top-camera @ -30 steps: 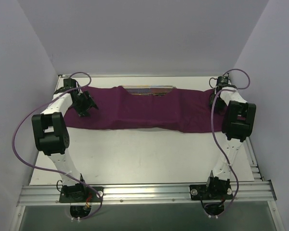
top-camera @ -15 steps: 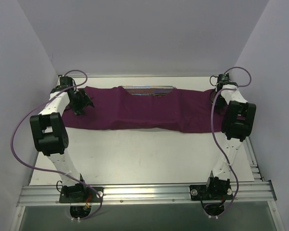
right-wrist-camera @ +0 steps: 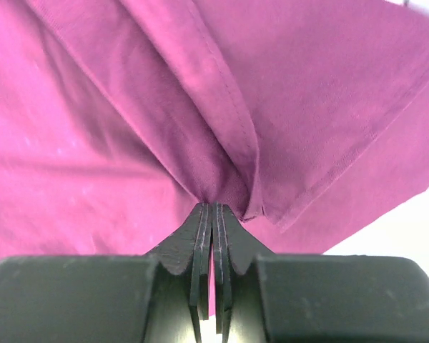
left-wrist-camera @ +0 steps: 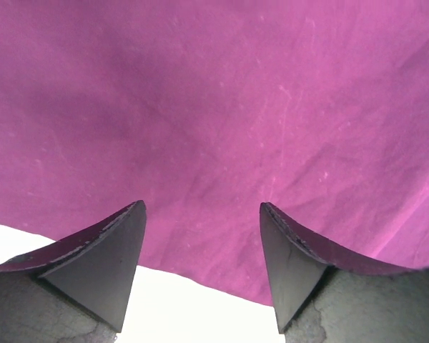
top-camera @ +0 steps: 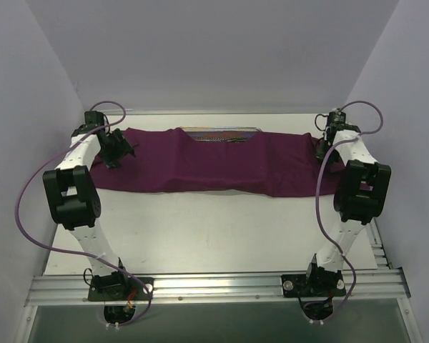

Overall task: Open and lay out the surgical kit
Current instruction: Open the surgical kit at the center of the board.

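The surgical kit's dark purple cloth (top-camera: 200,163) lies spread in a wide band across the far half of the table. The rim of the silver mesh tray (top-camera: 218,131) shows at the cloth's far edge, mostly covered; its contents are too small to make out. My left gripper (top-camera: 119,150) hovers open over the cloth's left end, its fingers (left-wrist-camera: 107,250) straddling the cloth's edge (left-wrist-camera: 214,107) with nothing between them. My right gripper (top-camera: 322,148) is at the cloth's right end, shut on a pinched fold of cloth (right-wrist-camera: 222,171) at the fingertips (right-wrist-camera: 213,206).
The white table (top-camera: 214,229) stretches from the cloth to the arm bases. Purple-grey walls close in the left, right and back. A metal rail (top-camera: 214,286) runs along the near edge. Purple cables loop from both arms.
The right gripper has closed onto a fold of the cloth's right end, and that arm's elbow has swung outward to the right. The left gripper has shifted slightly back and left, still open.
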